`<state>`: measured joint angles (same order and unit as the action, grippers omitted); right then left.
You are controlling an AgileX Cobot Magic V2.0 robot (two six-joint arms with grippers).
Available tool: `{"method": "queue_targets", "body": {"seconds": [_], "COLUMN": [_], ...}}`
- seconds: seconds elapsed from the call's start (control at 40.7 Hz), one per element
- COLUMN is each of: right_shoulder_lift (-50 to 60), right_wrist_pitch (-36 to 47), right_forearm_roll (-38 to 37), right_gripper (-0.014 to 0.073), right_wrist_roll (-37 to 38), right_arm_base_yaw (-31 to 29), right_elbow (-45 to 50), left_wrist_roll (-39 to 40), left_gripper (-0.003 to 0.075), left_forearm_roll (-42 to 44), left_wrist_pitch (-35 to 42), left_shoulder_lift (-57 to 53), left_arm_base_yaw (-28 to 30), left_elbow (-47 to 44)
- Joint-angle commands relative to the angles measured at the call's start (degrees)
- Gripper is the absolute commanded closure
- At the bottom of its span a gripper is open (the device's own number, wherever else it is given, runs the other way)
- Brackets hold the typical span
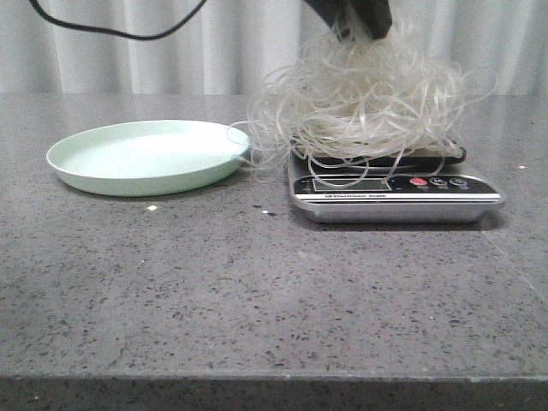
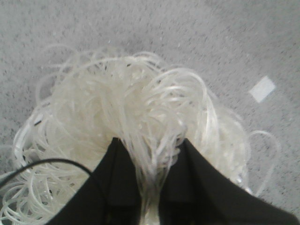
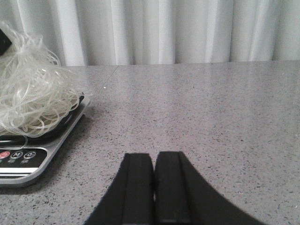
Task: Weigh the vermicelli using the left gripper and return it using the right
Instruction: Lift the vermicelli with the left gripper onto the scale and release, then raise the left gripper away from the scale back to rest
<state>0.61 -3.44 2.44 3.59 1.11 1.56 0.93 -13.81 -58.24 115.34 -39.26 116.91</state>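
Presently the left gripper (image 2: 151,187) pinches a tuft of vermicelli (image 1: 364,103) directly beneath it, over the scale (image 1: 394,195). Risk: strands snag on release, dragging noodles off. Right gripper (image 3: 153,187) sits closed, empty.

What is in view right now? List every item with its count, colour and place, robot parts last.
vermicelli: one tangle, translucent whitish, piled on the scale, a few loops trailing toward the plate.
scale: one, silver body with black top, on the table right of centre.
plate: one, pale green, nothing on it, on the table left of the scale.
table: one, grey speckled stone.
curtain: white, behind the table.
cable: one, black, hanging at upper left.
left gripper: one, black, above the scale, fingers closed on a bunch of strands.
right gripper: one, black, fingers together, low over bare table right of the scale.
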Motion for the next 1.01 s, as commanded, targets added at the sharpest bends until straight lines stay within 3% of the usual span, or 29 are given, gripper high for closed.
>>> {"method": "queue_targets", "body": {"seconds": [0.0, 0.123, 0.295, 0.418, 0.713, 0.984], "right_shoulder_lift": [0.9, 0.9, 0.9, 0.9, 0.9, 0.9], "right_wrist_pitch": [4.9, 4.9, 4.9, 4.9, 7.2, 7.4], "right_forearm_roll": [-0.8, -0.8, -0.8, -0.8, -0.8, -0.8], "right_gripper": [0.0443, 0.0443, 0.0443, 0.0443, 0.0443, 0.0443], "right_wrist_roll": [-0.1, -0.1, -0.1, -0.1, -0.1, -0.1], "right_arm_base_yaw": [-0.2, -0.2, -0.2, -0.2, -0.2, -0.2], "right_elbow": [-0.4, -0.4, -0.4, -0.4, -0.4, -0.4], "left_wrist_roll": [-2.4, -4.1, -4.2, -4.2, -4.2, -4.0], "left_gripper": [0.0559, 0.0474, 0.023, 0.0129, 0.0115, 0.0122], "left_forearm_roll": [-1.7, -1.7, -1.6, -1.2, 1.5, 4.3], "left_wrist_pitch": [1.3, 1.0, 0.2, -0.7, -1.8, -3.3], "left_shoulder_lift": [-2.9, -2.9, -2.9, -3.1, -6.9, -13.0], "left_arm_base_yaw": [-0.4, -0.4, -0.4, -0.4, 0.0, 4.3], "left_elbow": [1.8, 1.8, 1.8, 1.8, 2.1, 2.0]}}
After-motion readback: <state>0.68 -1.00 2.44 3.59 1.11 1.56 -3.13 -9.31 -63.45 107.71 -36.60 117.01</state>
